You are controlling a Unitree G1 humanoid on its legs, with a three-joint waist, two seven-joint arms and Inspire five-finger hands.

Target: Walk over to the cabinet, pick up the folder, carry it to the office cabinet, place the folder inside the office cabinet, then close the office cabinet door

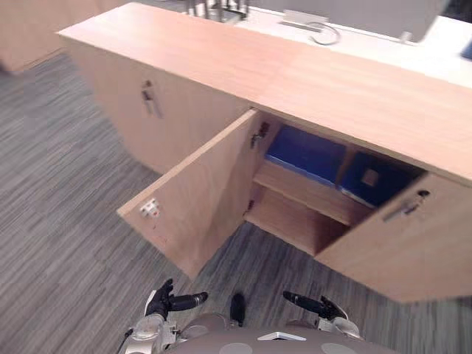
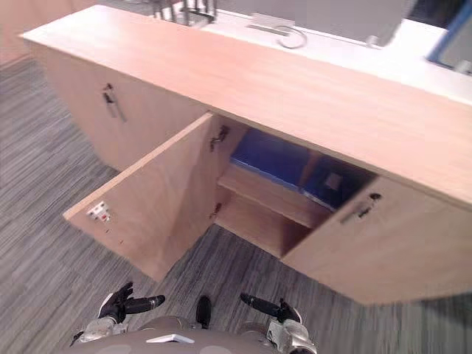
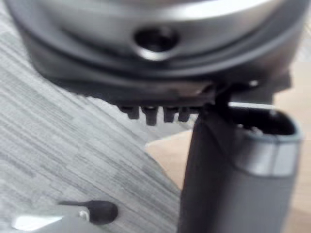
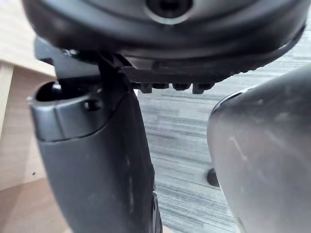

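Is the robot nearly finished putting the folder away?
Nearly, it seems. Done: a blue folder already sits on the upper shelf inside the office cabinet, beside a darker folder. In hand: nothing; the left hand and the right hand hang low, open and empty, away from the cabinet. Left: the open door stands wide and needs shutting.
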